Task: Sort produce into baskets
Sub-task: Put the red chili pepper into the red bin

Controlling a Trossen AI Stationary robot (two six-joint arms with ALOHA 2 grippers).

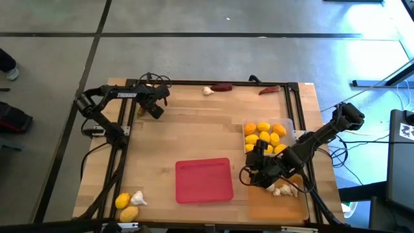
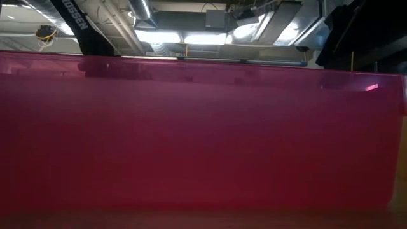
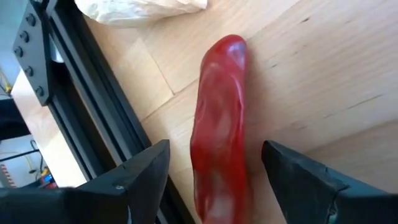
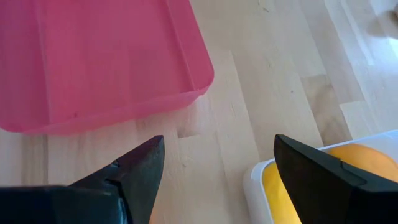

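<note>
Straddling a red chili pepper [image 3: 221,124] at the table's far-left corner, left claw [image 1: 153,108] spread; pepper close to the black frame rail [image 3: 93,99], so a finger may strike the rail or nudge the pepper aside. Right claw [image 1: 257,157] spread, empty, between red tray [image 1: 204,180] and clear lemon tray [image 1: 289,124].

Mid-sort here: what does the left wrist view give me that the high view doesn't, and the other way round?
Only the left wrist view shows a red chili pepper lying on the wood between the open left gripper fingers, untouched, with a garlic bulb beyond. Only the high view shows the empty red tray, the clear tray of lemons, and the open right gripper beside it. Both show the wooden table.
</note>
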